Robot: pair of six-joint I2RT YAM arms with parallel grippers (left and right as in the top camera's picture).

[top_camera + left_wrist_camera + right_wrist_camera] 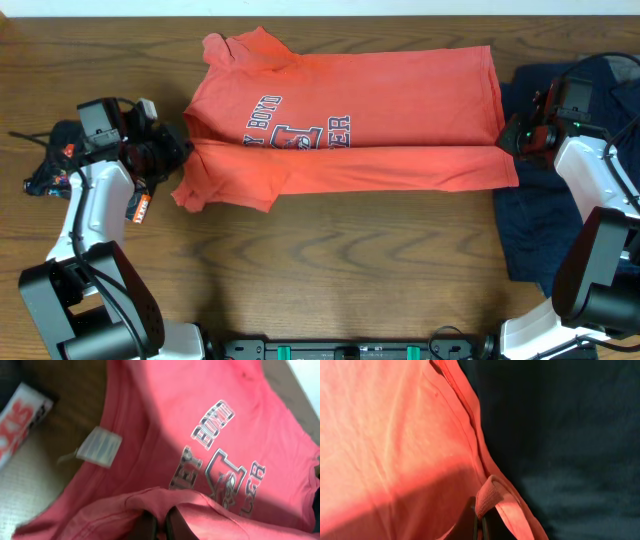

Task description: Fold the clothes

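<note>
nearest me, past the two arm bases, a broad strip of bare wooden table (330,260) runs along the front, open room with nothing lying on it. beyond it the coral-red t-shirt (400,100) lies crosswise mid-table, collar to the left, hem to the right. its near side hangs down from a raised ridge that runs straight from one gripper to the other and covers the lower part of the navy lettering (265,115), so only bits can be read. the left gripper (178,150) sits at the shirt's left edge, just below the collar; in its wrist view the fingers (149,527) are drawn narrow with a bunched ridge of red cloth pinched between them, tips hidden. the right gripper (510,140) sits at the hem's corner, fingers (476,527) nearly together, nipping a curled loop of hem. a dark navy garment (530,230) lies under that arm, touching the hem and cut off at the right edge. a small black shirt (50,170) lies behind the left arm, mostly hidden. the far wood strip is narrow.
</note>
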